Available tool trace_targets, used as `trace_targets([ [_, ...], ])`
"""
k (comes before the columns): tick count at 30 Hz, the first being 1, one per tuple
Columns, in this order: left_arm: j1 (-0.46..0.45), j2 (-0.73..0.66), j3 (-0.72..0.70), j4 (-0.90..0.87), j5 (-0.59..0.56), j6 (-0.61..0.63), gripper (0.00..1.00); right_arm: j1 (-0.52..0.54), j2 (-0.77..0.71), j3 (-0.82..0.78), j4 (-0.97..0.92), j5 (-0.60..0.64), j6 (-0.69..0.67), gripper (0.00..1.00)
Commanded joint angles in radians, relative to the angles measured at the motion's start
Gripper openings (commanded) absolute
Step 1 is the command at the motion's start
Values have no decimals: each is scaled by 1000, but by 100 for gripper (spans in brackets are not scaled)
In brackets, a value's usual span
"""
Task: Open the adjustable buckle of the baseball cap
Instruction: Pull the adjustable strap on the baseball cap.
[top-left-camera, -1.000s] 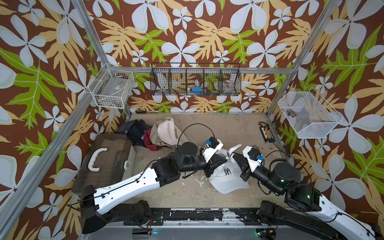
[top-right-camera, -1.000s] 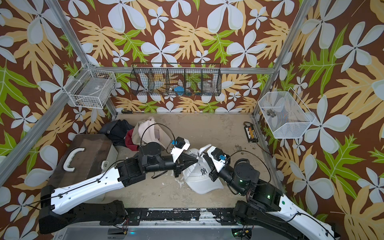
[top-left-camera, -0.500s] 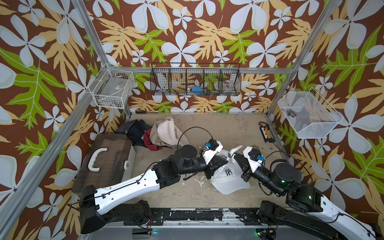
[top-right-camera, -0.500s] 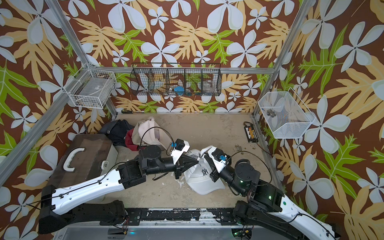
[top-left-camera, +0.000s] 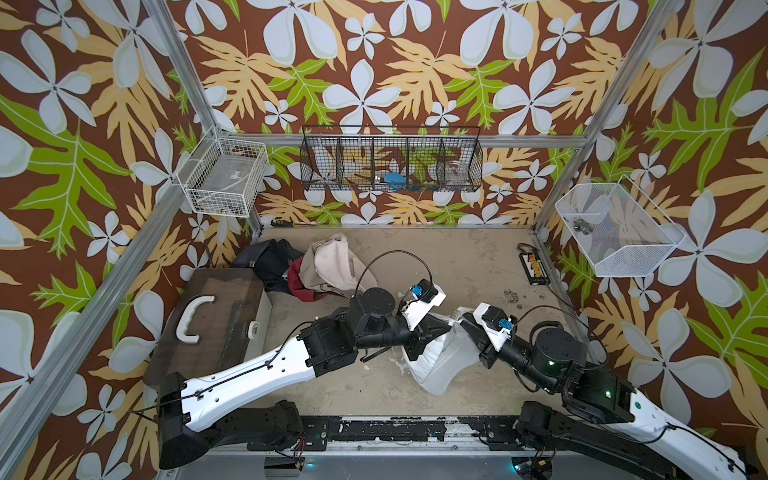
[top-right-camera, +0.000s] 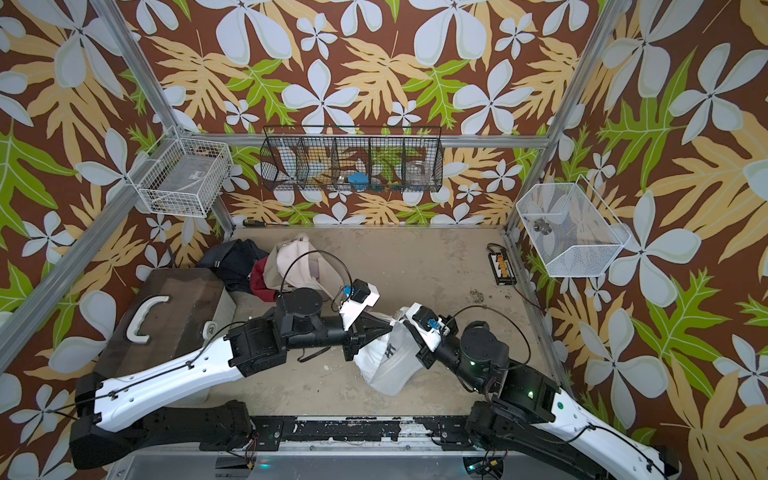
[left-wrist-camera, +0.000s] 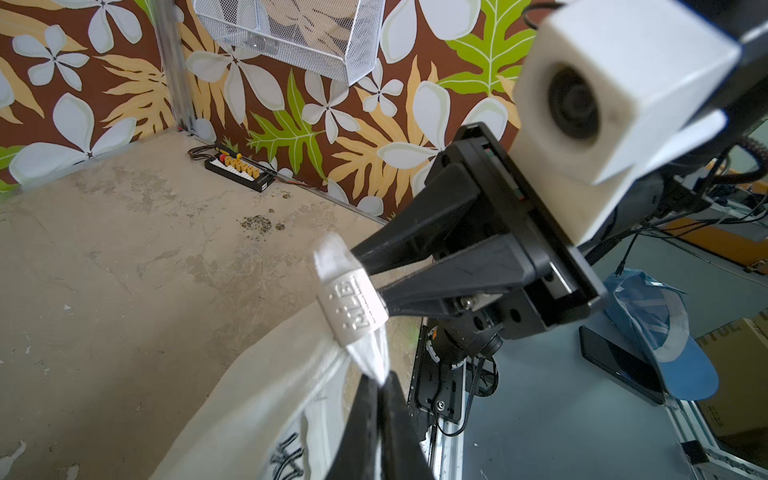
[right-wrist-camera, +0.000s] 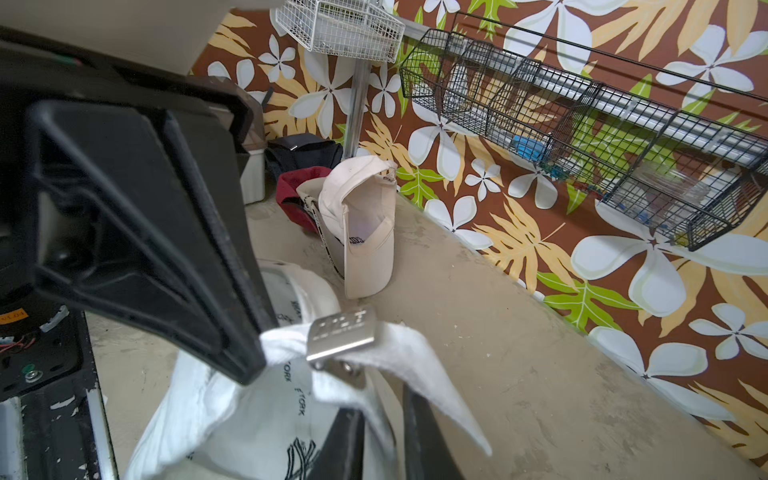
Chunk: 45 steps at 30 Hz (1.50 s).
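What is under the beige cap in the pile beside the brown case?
A red cap pokes out from under the beige cap, and black cloth lies behind them. The rest of the red cap, and anything else beneath, is covered.

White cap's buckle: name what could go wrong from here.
1. The left gripper pinches only the thin strap right beside the buckle; a pull may slip it free.
2. The right gripper has its jaws slightly apart at the buckle, so the white cap is held by one grip alone and may sag or twist.

The right hand (right-wrist-camera: 382, 409) has parted slightly at the buckle (right-wrist-camera: 341, 337) of the cap (right-wrist-camera: 249, 415).
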Motion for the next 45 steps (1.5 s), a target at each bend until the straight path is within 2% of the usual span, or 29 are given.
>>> trace_targets([
  [1,-2,0,9,-7,11,12,0,-1,8,4,-2,-38,-20,24],
  [14,-1,9,22,-15,14,14,0,-1,33,2,30,-134,-12,24],
  [19,-1,11,18,-19,22,11,0,-1,31,9,38,-125,-20,20],
  [24,-1,17,17,-20,32,6,0,-1,29,13,47,-124,-22,10],
  [32,-3,26,10,-23,46,2,0,-1,11,5,58,-119,4,1],
  [45,-9,4,-13,-29,48,-2,0,-1,-5,8,78,-27,22,0],
])
